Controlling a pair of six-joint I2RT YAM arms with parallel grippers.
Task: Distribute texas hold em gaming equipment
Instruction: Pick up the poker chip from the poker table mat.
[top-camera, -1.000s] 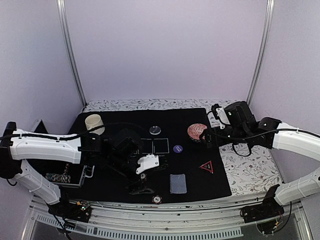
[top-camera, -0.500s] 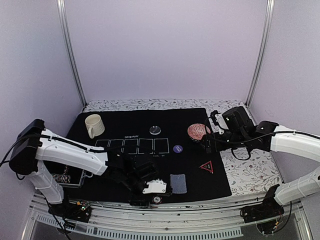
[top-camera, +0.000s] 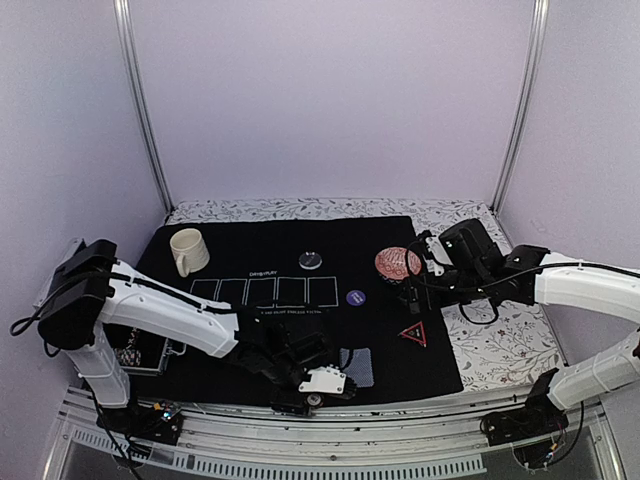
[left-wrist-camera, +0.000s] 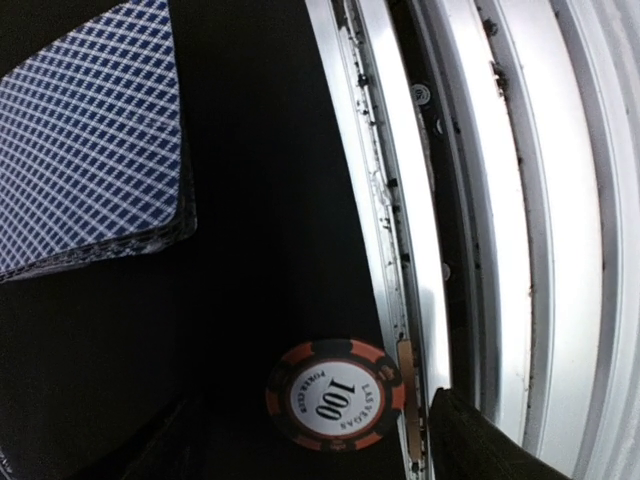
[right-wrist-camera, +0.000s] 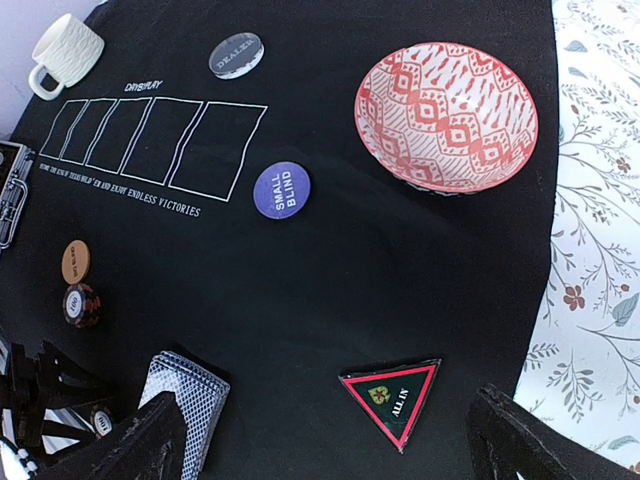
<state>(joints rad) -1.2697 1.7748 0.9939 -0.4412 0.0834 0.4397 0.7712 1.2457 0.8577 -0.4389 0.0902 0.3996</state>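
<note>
A striped orange-and-black "100" poker chip (left-wrist-camera: 335, 393) lies at the mat's near edge, between the open fingers of my left gripper (left-wrist-camera: 315, 445), which hovers low over it (top-camera: 312, 384). The card deck (left-wrist-camera: 90, 150) with blue-grey backs lies just beside it (top-camera: 357, 367). My right gripper (right-wrist-camera: 335, 445) is open and empty above the red-edged "ALL IN" triangle (right-wrist-camera: 395, 395). The purple "SMALL BLIND" disc (right-wrist-camera: 281, 190), grey "DEALER" disc (right-wrist-camera: 236, 55), an orange disc (right-wrist-camera: 76, 261) and a small chip stack (right-wrist-camera: 81, 305) lie on the black mat (top-camera: 250, 240).
A red patterned bowl (right-wrist-camera: 447, 115) stands at the mat's right side and a cream mug (right-wrist-camera: 68, 50) at its far left. A metal-edged case (top-camera: 135, 355) sits at the left. The metal table rail (left-wrist-camera: 480, 200) runs right beside the chip.
My left arm has swung from the mat's middle down to the near edge, over the chip beside the deck. My right gripper has shifted slightly left, toward the triangle.
</note>
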